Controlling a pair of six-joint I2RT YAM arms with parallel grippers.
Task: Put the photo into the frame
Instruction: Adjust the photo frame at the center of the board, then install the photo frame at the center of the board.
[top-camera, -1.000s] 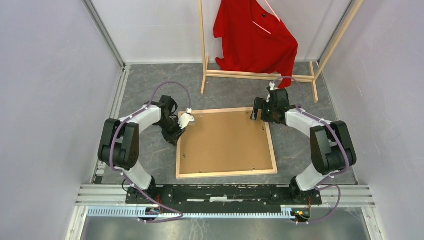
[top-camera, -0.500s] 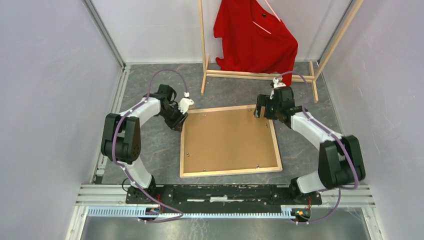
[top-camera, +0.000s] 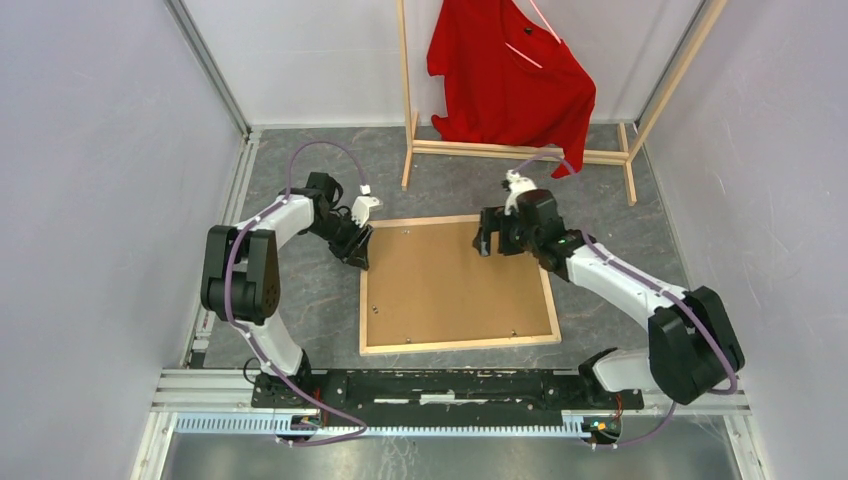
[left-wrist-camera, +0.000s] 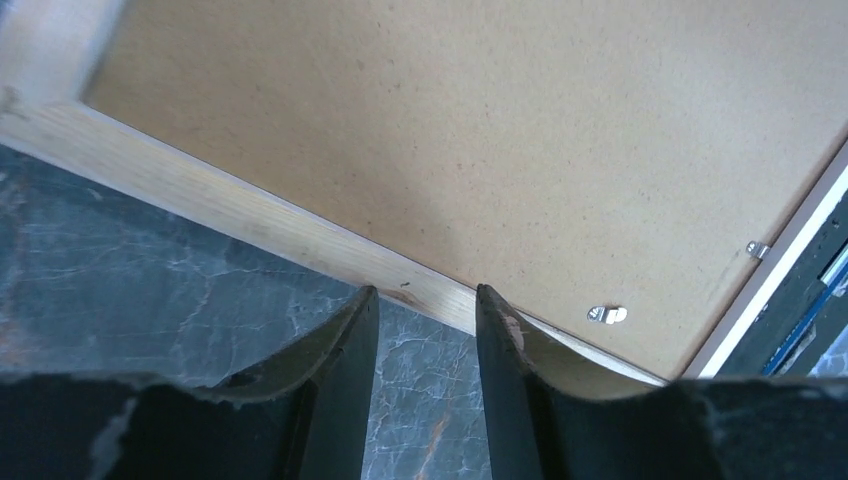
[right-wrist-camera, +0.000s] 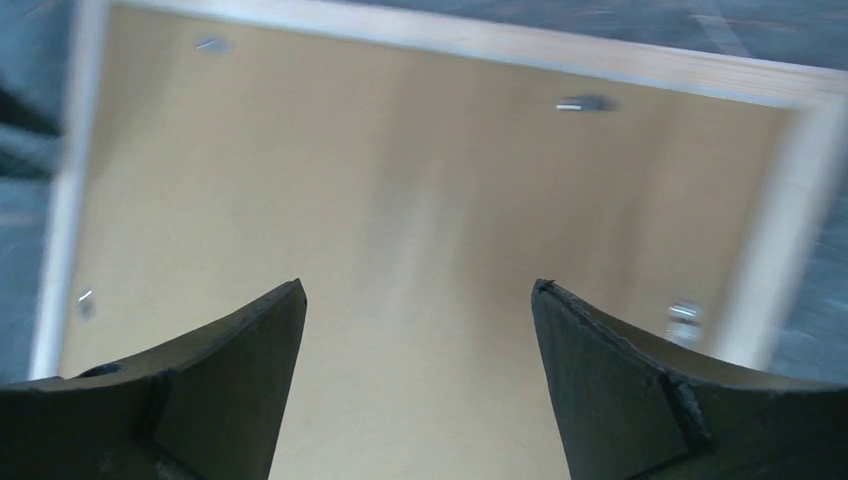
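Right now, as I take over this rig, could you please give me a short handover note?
Left hand: open, empty, at the far left corner of the frame, just outside its wooden edge.
Right hand: wide open, empty, above the far right part of the backing board.
The frame lies back side up on the table, with the brown board seated in it and small metal clips along the rim.
Photo: not visible in any view; it may be under the board.
Left: confirm the photo is inside, then check the clips.
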